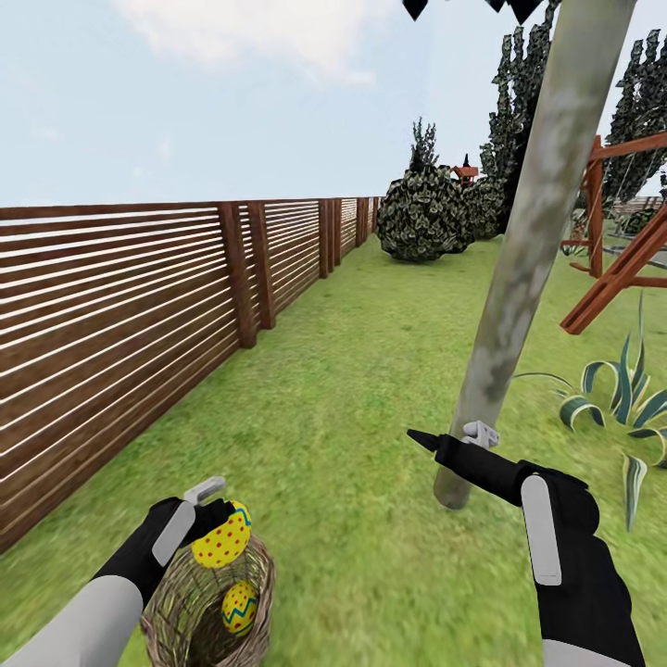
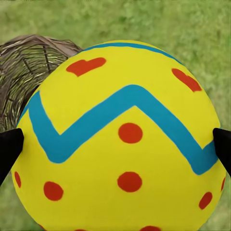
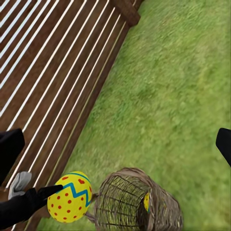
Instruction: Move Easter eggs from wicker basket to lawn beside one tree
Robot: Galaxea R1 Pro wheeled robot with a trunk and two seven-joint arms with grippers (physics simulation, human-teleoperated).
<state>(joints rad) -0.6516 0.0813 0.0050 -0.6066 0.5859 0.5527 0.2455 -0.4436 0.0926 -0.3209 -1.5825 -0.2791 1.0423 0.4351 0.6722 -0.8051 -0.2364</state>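
My left gripper is shut on a yellow Easter egg with red dots and a blue zigzag, held just above the wicker basket's rim. In the left wrist view that egg sits between both fingertips. A second egg lies inside the basket. The right wrist view looks down on the held egg, the basket and the egg inside it. My right gripper stands open and empty close by the pale mottled tree trunk, whose foot meets the lawn.
A brown slatted fence runs along the left. Round bushes and dark cypresses stand at the far end. A red wooden frame and a spiky striped plant are to the right of the tree.
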